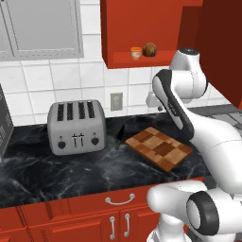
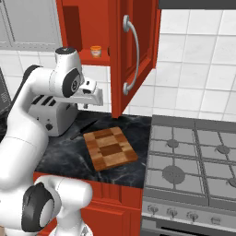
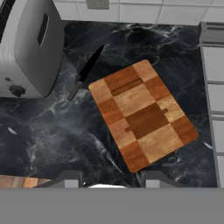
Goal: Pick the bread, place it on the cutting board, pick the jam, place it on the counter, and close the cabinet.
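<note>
**A:** Where is the gripper (image 3: 111,177), and how are its fingers set?

**B:** It hangs above the counter (image 3: 52,135), looking straight down. In the hand view two dark finger tips rise at the bottom, well apart, with nothing between them: spread and empty. In the right base view the hand (image 2: 94,96) juts right from the wrist, below the open cabinet.

**A:** What lies under it?

**B:** One cutting board (image 3: 142,113), checkered in light and dark brown, flat on the black marble and turned at an angle. Nothing rests on it. Just to its left lies one knife (image 3: 85,72), dark blade and grey handle, apart from the board. Further left stands one toaster (image 1: 75,125), silver, with four slots, against the tiled wall.

**A:** And the bread and jam?

**B:** Both sit on the bottom shelf of the red cabinet (image 1: 137,28), above the board. One bread (image 1: 150,49), a round brown loaf, stands to the right of one jam (image 1: 136,53), a small orange jar; they are just beside each other, and I cannot tell if they touch. In the right base view the jam (image 2: 95,51) shows on the shelf.

**A:** The cabinet door?

**B:** One door (image 2: 136,50), swung wide open, its curved silver handle facing out.

**A:** Anything else?

**B:** One stove (image 2: 193,161) with four burners to the right of the counter, and one wall outlet (image 1: 116,100) behind the board.
</note>
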Controlling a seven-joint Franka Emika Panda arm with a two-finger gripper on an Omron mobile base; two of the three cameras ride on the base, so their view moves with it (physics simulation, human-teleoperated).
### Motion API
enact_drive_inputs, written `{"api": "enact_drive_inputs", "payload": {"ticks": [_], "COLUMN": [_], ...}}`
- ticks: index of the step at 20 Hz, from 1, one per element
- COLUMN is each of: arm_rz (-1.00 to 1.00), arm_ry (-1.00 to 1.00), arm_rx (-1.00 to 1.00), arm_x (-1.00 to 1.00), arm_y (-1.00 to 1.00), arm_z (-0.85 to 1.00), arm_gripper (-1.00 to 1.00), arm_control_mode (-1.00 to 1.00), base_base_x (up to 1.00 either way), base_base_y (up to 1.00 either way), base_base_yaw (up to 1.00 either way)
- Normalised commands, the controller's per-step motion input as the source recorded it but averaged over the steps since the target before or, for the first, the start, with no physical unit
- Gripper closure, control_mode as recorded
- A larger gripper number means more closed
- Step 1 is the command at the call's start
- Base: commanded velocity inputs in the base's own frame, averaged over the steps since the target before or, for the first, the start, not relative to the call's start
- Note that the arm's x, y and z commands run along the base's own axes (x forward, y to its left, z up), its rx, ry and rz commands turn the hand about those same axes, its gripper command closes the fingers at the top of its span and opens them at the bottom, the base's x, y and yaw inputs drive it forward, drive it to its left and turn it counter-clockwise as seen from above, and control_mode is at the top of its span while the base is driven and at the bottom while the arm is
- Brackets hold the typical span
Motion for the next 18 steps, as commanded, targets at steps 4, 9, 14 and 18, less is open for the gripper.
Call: {"api": "enact_drive_inputs", "payload": {"ticks": [4,9,14,18], "arm_rz": [0.00,0.00,0.00,0.00], "arm_ry": [-0.05,-0.15,-0.15,-0.12], "arm_rx": [0.00,-0.01,-0.01,0.00], "arm_x": [0.00,-0.08,-0.11,-0.11], "arm_y": [0.00,0.00,0.00,0.00], "arm_z": [0.00,0.00,0.00,0.00], "arm_gripper": [-1.00,-1.00,-1.00,-1.00], "arm_control_mode": [-1.00,-1.00,-1.00,-1.00], "base_base_x": [0.00,0.00,0.00,0.00], "base_base_y": [0.00,0.00,0.00,0.00], "base_base_yaw": [0.00,0.00,0.00,0.00]}}
